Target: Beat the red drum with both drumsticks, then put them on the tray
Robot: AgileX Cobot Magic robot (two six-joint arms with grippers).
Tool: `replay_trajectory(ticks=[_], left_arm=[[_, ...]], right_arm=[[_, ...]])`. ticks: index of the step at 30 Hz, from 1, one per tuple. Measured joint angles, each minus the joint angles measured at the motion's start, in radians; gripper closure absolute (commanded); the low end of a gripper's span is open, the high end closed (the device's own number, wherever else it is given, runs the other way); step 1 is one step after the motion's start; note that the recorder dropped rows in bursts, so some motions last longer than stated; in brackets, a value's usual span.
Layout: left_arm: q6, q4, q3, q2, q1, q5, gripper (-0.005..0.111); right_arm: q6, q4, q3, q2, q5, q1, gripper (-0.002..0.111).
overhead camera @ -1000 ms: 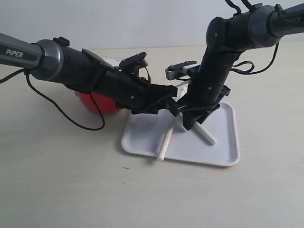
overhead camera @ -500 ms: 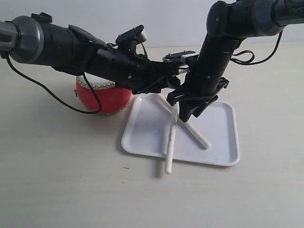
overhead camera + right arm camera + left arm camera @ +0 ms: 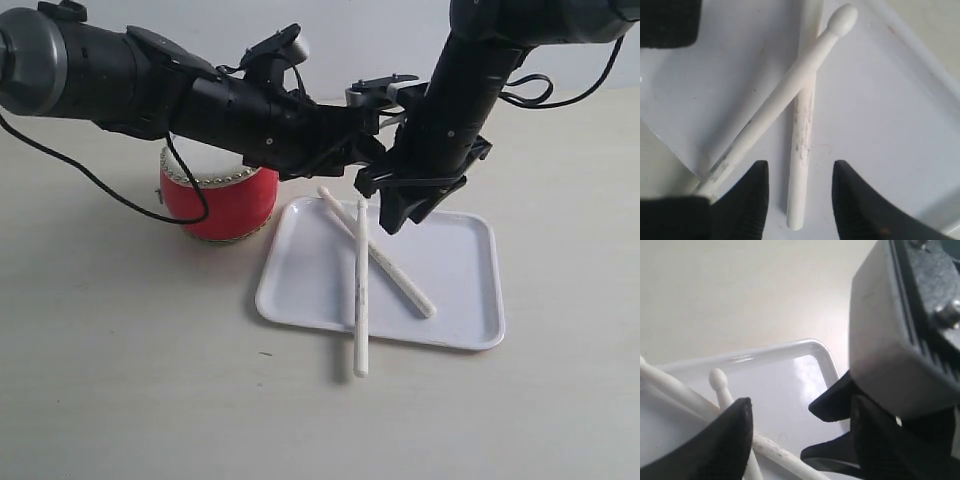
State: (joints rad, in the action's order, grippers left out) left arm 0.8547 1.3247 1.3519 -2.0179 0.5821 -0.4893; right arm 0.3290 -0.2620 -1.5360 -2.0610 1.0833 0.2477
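Over the last second both arms lifted off the tray (image 3: 455,275). A second ago the jaws sat low over it with the sticks at them; now the left gripper (image 3: 368,152) and right gripper (image 3: 402,212) hung above it, both partly open and holding nothing. The right wrist view showed bare fingers either side of the loose sticks. The two drumsticks lay crossed in an X. The first drumstick (image 3: 388,265) sat diagonal in the tray, its far tip poking over the far rim. The second drumstick (image 3: 360,300) lay over it, its near end past the front rim and out over the table (image 3: 150,380). So the drop-off looked done, drumming presumably over, but the overhanging sticks made the placement sloppy and they might count as only partly on. The red drum (image 3: 222,205) stood just beside the tray's far left corner, partly under the left arm and untouched. The sticks were slim, pale cream, apparently wood, with rounded bead tips; one showed grey scuffs. The tray was glossy white plastic with a low rim and rounded corners. The drum had a shiny red barrel body, a cream skin and a brass stud ring. The tabletop was matte beige.
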Motion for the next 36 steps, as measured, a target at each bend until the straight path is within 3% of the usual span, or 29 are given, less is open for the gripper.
replay_trajectory(ticks=[4,8,11,12,15,27,36], left_arm=[[0.038,-0.004,0.000,0.022,0.000,0.002,0.057],[0.114,-0.006,0.000,0.080,-0.003,0.018,0.081],[0.146,-0.010,0.000,0.136,-0.005,0.018,0.104],[0.151,-0.012,0.000,0.157,-0.005,0.016,0.106],[0.158,-0.033,0.000,0.220,-0.005,0.001,0.107],[0.160,-0.105,-0.028,0.491,-0.005,-0.080,0.107],[0.158,-0.141,-0.223,0.796,-0.005,0.069,0.107]], right_arm=[[0.024,-0.036,0.000,0.019,-0.011,0.000,0.071],[0.104,-0.147,0.000,0.068,-0.050,0.000,0.078],[0.197,-0.277,0.000,0.117,-0.064,0.000,0.091],[0.230,-0.320,0.000,0.136,-0.064,0.000,0.096],[0.309,-0.410,0.000,0.186,-0.052,-0.001,0.108],[0.374,-0.475,0.000,0.388,-0.029,-0.001,0.108],[0.423,-0.575,0.094,0.611,-0.133,-0.001,0.108]])
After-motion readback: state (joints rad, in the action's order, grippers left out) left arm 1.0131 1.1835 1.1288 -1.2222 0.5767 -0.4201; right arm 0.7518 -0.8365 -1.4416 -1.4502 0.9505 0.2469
